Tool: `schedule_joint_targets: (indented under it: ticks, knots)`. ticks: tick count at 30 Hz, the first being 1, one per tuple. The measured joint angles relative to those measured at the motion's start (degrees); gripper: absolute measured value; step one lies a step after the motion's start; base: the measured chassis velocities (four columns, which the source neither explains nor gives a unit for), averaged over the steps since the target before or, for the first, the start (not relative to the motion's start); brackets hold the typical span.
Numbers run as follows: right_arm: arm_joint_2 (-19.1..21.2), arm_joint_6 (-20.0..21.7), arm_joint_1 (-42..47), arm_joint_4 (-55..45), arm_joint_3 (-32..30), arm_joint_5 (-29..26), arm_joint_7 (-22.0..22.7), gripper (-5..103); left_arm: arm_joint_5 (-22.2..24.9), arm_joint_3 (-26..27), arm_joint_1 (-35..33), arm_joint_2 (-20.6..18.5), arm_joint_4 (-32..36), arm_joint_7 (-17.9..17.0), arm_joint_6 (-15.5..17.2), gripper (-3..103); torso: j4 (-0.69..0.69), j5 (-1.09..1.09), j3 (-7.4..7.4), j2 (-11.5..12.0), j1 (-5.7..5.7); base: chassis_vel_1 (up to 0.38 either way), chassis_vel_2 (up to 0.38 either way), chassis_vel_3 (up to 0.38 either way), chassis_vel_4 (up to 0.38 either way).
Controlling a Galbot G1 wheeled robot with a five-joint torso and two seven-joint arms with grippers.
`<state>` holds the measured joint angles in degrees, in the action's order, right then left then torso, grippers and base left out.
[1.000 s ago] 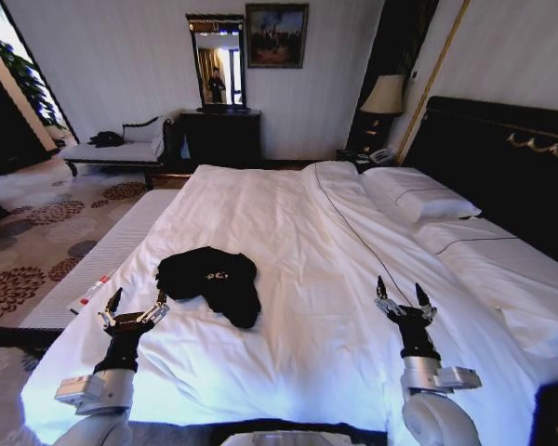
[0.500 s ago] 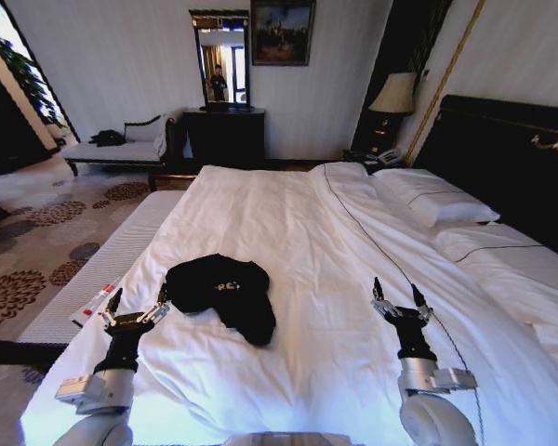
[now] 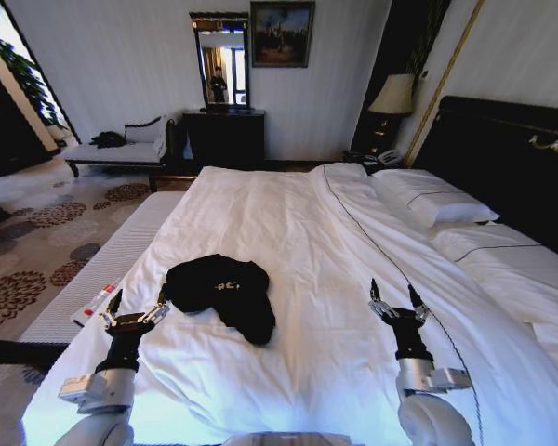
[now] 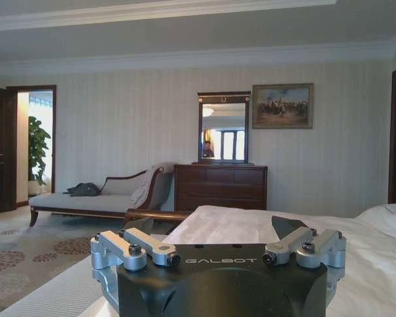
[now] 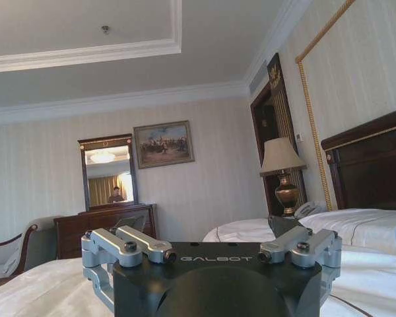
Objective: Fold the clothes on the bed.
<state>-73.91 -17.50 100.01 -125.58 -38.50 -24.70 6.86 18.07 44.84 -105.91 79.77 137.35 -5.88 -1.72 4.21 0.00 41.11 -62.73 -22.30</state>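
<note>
Head view: the shirt (image 3: 220, 295) is lying crumpled in a dark heap on the bed (image 3: 288, 232), toward the robot's left and near the foot, with small white lettering showing on top. The left pincer (image 3: 135, 307) is hovering just beside the heap's near-left edge, fingers spread wide, gripping nothing. The right pincer (image 3: 392, 297) is hanging well apart from the shirt, over bare white sheet on the right side, also spread wide and empty. Compared with a second ago the whole scene has shifted: the bed is now sitting lower and closer, and the shirt is lying nearer both arms, so the camera has been moving in, not the shirt. Since half a second ago almost nothing is changing, so the approach looks finished. I judge that folding is not yet begun: the shirt still needs spreading flat first, and the left arm is the one placed to reach it.

Left wrist view: the left pincer (image 4: 218, 247) is pointing along the bed toward a dresser (image 4: 221, 188) and mirror (image 4: 223, 127), its fingers standing wide apart with nothing between them.

Right wrist view: the right pincer (image 5: 211, 249) is likewise wide open and empty, facing the lamp (image 5: 282, 168) and pillows (image 5: 363, 221).
</note>
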Motion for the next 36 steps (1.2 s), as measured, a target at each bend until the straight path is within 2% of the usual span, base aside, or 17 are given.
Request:
schedule_joint_targets:
  ticks: [10, 21, 24, 32, 36]
  knots:
    - [-0.12, -0.12, -0.82, 1.24, 0.76, 0.12, 0.59, 100, -0.05, -0.11, 0.64, -0.11, -0.85, 0.02, 0.20, 100, 0.00, 0.01, 0.00, 0.00, 0.00, 0.016, 0.016, -0.016, -0.015]
    - [-0.16, -1.01, -2.37, 2.87, 2.05, 0.78, 1.51, 100, -0.10, -0.32, 1.58, -0.31, -2.17, 0.05, 0.66, 100, 0.00, 0.00, 0.00, 0.00, 0.00, 0.106, 0.113, -0.112, -0.134]
    - [-0.09, -2.51, -3.53, 3.23, 2.74, 2.19, 0.78, 100, -0.10, -0.30, 2.12, -0.96, -2.57, 0.02, 1.49, 100, 0.00, -0.03, 0.00, 0.00, -0.01, 0.085, 0.089, -0.054, -0.085]
    - [1.73, -2.70, -6.51, 4.43, 5.44, 1.98, 0.82, 100, 0.16, -0.02, 3.39, -1.09, -5.12, -1.12, 3.83, 100, 0.01, 0.03, 0.01, 0.00, 0.00, 0.012, 0.016, -0.009, -0.015]
    - [2.50, -2.64, -8.99, 6.69, 7.68, 2.19, 1.43, 100, 2.15, 0.09, 5.06, -2.06, -8.52, -2.08, 6.23, 100, -0.02, 0.00, 0.01, 0.01, -0.01, 0.000, 0.000, 0.000, 0.000]
